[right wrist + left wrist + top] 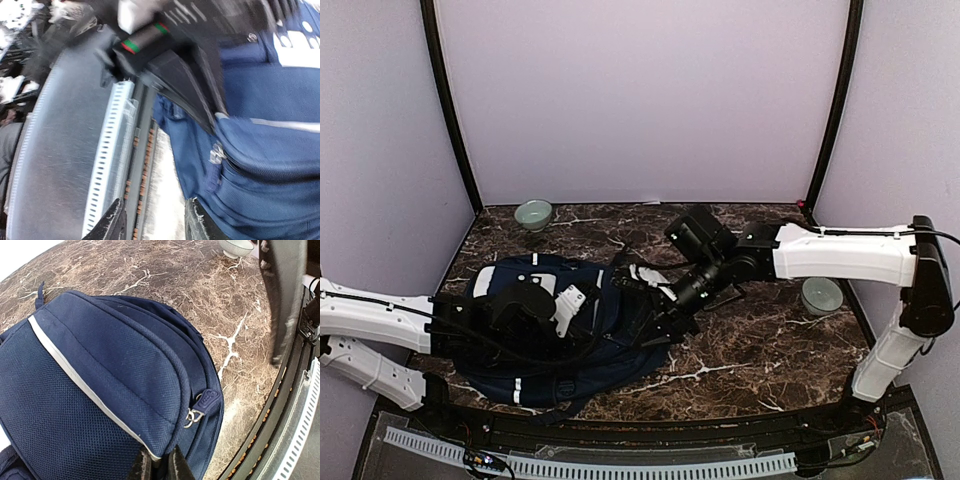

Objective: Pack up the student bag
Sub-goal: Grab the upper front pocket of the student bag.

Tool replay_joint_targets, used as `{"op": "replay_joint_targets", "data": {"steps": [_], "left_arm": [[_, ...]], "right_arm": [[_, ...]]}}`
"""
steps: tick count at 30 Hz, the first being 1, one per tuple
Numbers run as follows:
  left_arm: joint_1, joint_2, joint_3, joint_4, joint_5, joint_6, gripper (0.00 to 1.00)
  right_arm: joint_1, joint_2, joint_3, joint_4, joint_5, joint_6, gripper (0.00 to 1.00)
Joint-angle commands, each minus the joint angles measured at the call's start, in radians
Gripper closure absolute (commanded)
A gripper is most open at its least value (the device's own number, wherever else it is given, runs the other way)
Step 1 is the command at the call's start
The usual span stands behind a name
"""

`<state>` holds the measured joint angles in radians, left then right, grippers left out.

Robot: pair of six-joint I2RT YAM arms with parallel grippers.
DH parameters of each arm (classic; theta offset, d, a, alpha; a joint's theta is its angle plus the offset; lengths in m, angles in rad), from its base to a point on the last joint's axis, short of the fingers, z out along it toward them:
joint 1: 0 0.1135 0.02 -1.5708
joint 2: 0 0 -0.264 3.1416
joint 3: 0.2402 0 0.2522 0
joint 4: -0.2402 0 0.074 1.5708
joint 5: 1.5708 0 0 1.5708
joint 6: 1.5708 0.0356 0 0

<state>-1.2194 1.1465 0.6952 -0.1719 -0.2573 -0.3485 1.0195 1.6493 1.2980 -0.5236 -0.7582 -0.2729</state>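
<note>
Student bag (570, 365) lies flat on the marble worktop (760, 350), left of centre, toward the front edge. Its long axis runs roughly left to right, with the straps at the right end and a large grey patch at the left end.

Left tool (159, 462): fingers nearly together, and by the wrist view pinching a fold of bag fabric just below the reflective stripe. A zip pull (201, 406) hangs close by. The arm comes in low from the left edge, forearm near level, wrist over the bag's middle.

Right tool (155, 222): fingers apart with nothing between them, and the bag just beside one finger (that view is blurred). The arm is stretched across from the right, wrist tipped down among the straps.

Both arms are at the bag, and the right is nearer the strap end. Judgement: with the left anchoring, the next move depends on the right tool finding a zip or an opening edge.

Pale green bowl (533, 213) and grey bowl (821, 295) sit well apart from the bag.
</note>
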Motion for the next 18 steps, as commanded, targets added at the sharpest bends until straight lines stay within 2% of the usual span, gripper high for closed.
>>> {"op": "replay_joint_targets", "data": {"steps": [1,4,7,13,18], "left_arm": [[0.008,-0.042,-0.009,0.084,-0.007,-0.032,1.0],[0.008,-0.042,-0.009,0.084,-0.003,-0.039,1.0],[0.009,-0.043,-0.01,0.083,-0.002,-0.044,1.0],[0.009,-0.049,-0.011,0.091,-0.003,-0.053,1.0],[0.01,-0.024,0.003,0.096,0.003,-0.058,1.0]], "right_arm": [[0.005,0.004,-0.05,0.087,0.15,0.059,0.6],[0.005,0.077,-0.016,0.096,0.196,0.081,0.61],[0.008,0.111,-0.01,0.128,0.176,0.099,0.61],[0.02,0.084,-0.045,0.204,0.179,0.128,0.6],[0.047,0.063,-0.05,0.228,0.273,0.171,0.57]]}}
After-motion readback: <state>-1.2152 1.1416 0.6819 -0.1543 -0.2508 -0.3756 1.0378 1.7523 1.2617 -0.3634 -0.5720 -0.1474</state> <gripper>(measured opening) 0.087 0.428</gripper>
